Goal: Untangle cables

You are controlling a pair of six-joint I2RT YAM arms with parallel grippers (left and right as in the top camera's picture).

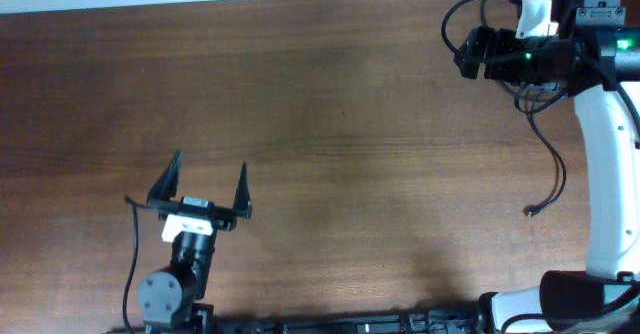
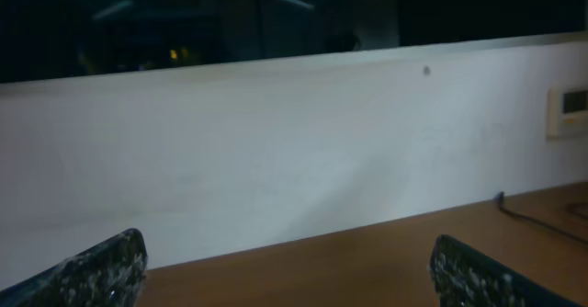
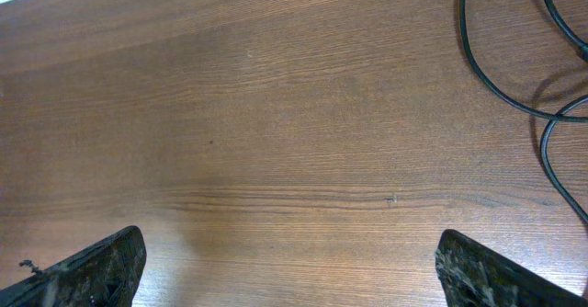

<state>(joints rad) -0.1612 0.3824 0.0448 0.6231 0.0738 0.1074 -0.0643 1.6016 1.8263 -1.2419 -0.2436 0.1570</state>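
Two grippers in the overhead view, well apart on a brown wooden table (image 1: 300,104). Left gripper (image 1: 210,162) near the lower left, jaws spread wide and empty. Right gripper (image 1: 464,54) at the upper right corner, pointing left; jaw stance hard to read from this angle. Cables (image 1: 560,169) just beside the white right arm (image 1: 605,174): one thin black strand curving down the table to a small plug end (image 1: 529,211), more loops around the gripper, too dark to sort from arm wiring.

Left wrist view: fingers (image 2: 101,272) wide apart, facing a white wall (image 2: 276,142); one thin black cord (image 2: 537,218) at the far right of the tabletop.

Right wrist view: fingers (image 3: 96,270) wide apart above the wood, holding nothing; cables (image 3: 478,59) looping at the upper right, apart from both fingers.
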